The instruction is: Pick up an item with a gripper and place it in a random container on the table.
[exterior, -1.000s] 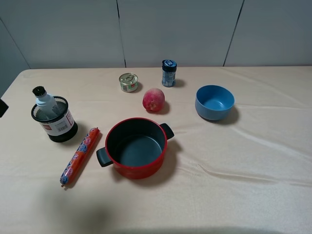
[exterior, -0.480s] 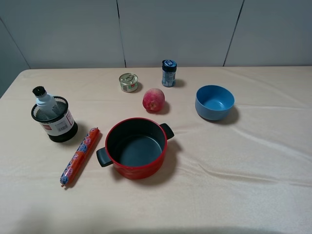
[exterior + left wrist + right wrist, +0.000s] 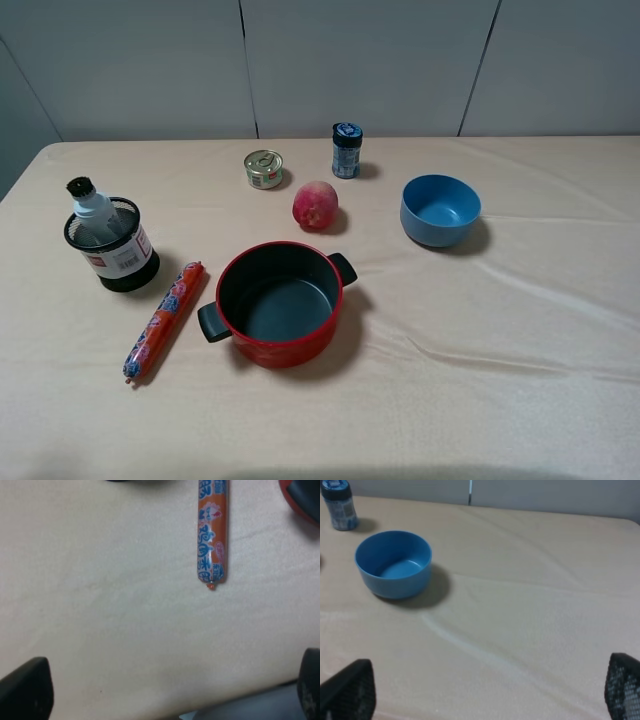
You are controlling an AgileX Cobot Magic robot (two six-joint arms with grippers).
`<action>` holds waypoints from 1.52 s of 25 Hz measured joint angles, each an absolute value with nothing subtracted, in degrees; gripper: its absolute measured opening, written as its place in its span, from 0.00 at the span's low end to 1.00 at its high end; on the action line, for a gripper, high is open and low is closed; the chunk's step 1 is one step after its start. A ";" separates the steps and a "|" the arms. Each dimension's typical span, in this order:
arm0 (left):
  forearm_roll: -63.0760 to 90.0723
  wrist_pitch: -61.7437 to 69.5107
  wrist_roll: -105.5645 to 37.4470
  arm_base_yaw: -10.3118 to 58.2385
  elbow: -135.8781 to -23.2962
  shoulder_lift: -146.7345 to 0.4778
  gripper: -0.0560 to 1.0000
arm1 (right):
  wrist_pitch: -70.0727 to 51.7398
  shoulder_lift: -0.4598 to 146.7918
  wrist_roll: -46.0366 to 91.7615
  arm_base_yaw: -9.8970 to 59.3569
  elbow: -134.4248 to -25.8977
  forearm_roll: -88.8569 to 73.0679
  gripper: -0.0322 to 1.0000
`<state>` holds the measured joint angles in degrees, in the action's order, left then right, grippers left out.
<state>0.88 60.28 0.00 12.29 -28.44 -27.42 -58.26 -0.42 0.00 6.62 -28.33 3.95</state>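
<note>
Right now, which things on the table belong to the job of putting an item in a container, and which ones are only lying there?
Belonging to the job:
- white bottle, already standing in the mesh cup
- mesh cup

Just lying about:
- sausage
- red pot
- blue bowl
- peach
- tin can
- blue-lidded jar

Pale grey panelled wall (image 3: 360, 65) behind

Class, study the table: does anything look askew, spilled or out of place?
Only one thing: the bottle leans tilted in the mesh cup, its cap poking above the rim. Nothing is spilled or damaged.
</note>
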 joint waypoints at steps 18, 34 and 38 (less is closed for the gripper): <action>3.25 60.29 -2.55 2.51 -28.44 -11.32 0.99 | -58.26 -0.42 0.00 6.62 -28.33 3.95 0.70; 3.55 60.34 -2.67 -1.90 -28.44 0.19 0.99 | -58.26 -0.42 0.00 6.62 -28.33 3.95 0.70; 3.55 60.34 -2.67 -1.90 -28.44 0.19 0.99 | -58.26 -0.42 0.00 6.62 -28.33 3.95 0.70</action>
<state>3.55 60.34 -2.67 -1.90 -28.44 0.19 -58.26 -0.42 0.00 6.62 -28.33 3.95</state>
